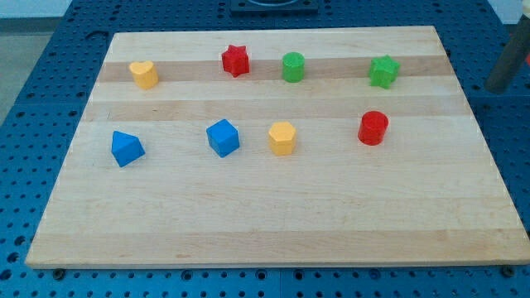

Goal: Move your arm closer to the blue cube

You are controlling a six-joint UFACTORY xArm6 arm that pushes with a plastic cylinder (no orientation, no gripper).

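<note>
The blue cube (223,137) sits on the wooden board (273,223), left of centre. A yellow pentagon-like block (282,137) stands just to its right. A second blue block, wedge-shaped (127,148), lies further left. A blurred grey rod enters at the view's right edge, and my tip (497,86) hangs just off the board's right side, far from the blue cube. The nearest blocks to the tip are the green star (384,71) and the red cylinder (373,127).
Along the top row stand a yellow heart (144,74), a red star (235,60) and a green cylinder (293,67). The board rests on a blue perforated table (50,83).
</note>
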